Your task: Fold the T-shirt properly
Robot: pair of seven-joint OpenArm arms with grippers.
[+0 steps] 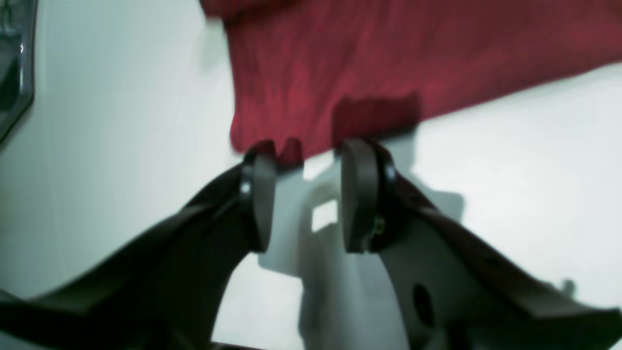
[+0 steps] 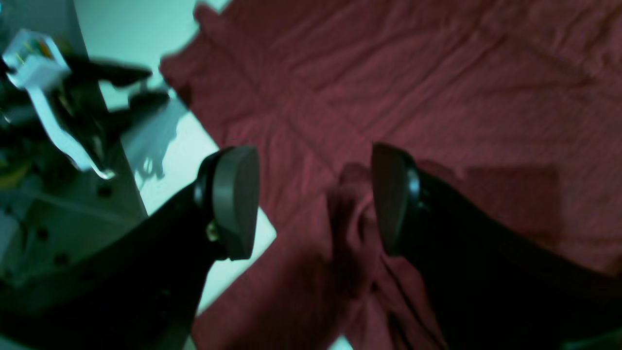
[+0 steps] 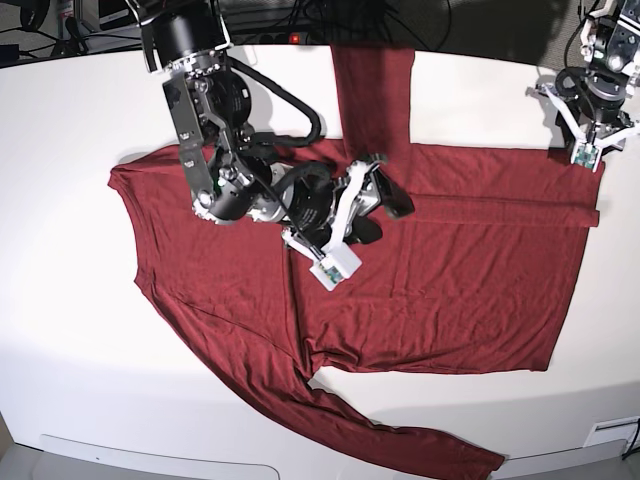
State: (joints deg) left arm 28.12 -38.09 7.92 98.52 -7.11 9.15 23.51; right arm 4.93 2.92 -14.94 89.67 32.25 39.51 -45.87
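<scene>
No text, label, brand, number or sign can be read in any of the views; the T-shirt (image 3: 440, 270) is plain, with no print, and the small coloured markings on the white camera module (image 2: 30, 61) seen in the right wrist view are too blurred to make out
</scene>
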